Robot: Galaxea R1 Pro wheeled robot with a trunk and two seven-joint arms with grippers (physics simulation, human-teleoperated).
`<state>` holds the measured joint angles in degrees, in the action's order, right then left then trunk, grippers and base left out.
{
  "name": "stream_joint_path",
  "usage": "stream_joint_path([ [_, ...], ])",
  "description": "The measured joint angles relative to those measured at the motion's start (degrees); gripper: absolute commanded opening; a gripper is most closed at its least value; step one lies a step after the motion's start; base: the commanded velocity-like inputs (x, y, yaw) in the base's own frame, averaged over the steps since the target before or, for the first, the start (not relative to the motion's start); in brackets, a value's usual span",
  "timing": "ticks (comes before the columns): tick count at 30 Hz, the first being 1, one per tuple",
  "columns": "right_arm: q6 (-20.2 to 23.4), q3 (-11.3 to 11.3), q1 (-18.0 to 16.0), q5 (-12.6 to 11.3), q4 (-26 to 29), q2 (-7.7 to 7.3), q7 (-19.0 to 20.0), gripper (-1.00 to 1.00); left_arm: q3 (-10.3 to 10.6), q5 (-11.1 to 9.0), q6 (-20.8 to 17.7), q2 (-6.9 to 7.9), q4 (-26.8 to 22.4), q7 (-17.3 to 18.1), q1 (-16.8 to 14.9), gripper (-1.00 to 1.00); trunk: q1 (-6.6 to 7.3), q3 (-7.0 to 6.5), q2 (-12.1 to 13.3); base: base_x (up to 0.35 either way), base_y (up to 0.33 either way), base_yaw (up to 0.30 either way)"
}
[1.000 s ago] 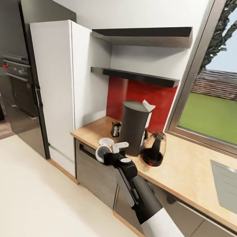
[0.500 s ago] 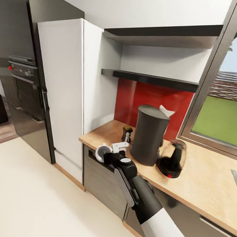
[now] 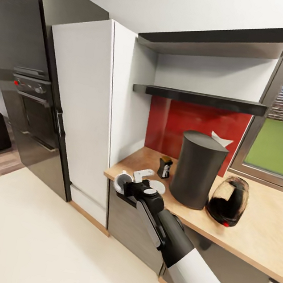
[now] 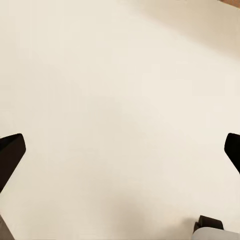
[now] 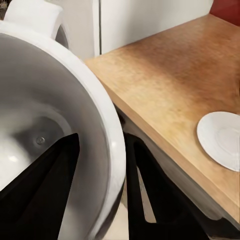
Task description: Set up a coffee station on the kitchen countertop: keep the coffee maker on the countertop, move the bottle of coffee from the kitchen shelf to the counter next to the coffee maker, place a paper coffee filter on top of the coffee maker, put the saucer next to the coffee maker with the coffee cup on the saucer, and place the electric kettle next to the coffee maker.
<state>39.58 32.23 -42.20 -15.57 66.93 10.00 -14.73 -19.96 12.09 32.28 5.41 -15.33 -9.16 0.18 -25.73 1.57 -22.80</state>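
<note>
- While my right pincer (image 3: 124,185) pinches the wall of the coffee cup (image 3: 120,182), one black finger (image 5: 47,190) lies inside the white bowl and the other (image 5: 150,192) presses its outer side, as the right wrist view shows.
- Held so, the cup hangs off the front corner of the kitchen countertop (image 3: 255,229), above the floor (image 3: 34,234) and not over the wood.
- Just past the cup, the saucer (image 3: 156,187) lies flat and bare near that front corner; in the right wrist view it is a white disc (image 5: 222,140) on the wood grain.
- Behind the saucer stands the bottle of coffee (image 3: 164,167), upright, just beside the coffee maker (image 3: 197,169).
- On the maker's slanted top sits the paper coffee filter (image 3: 220,139), a white point showing at the back edge.
- Beside the coffee maker, toward the window (image 3: 278,143), stands the electric kettle (image 3: 228,207), close to it.
- Over them runs the kitchen shelf (image 3: 201,98), a thin black board against the wall.
- My left pincer (image 4: 120,150) is spread wide, its dark fingertips (image 4: 11,152) at the two edges of the left wrist view over cream floor.
</note>
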Motion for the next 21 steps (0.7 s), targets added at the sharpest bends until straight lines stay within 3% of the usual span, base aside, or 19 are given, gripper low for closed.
stream_joint_path([
  [21,0.0,-0.1,0.0,0.0,0.0,0.00,0.0,-1.00,0.0,0.0,0.0,0.05,0.1,0.0,0.0,1.00,0.00,0.00,0.0,0.194,0.284,0.000],
])
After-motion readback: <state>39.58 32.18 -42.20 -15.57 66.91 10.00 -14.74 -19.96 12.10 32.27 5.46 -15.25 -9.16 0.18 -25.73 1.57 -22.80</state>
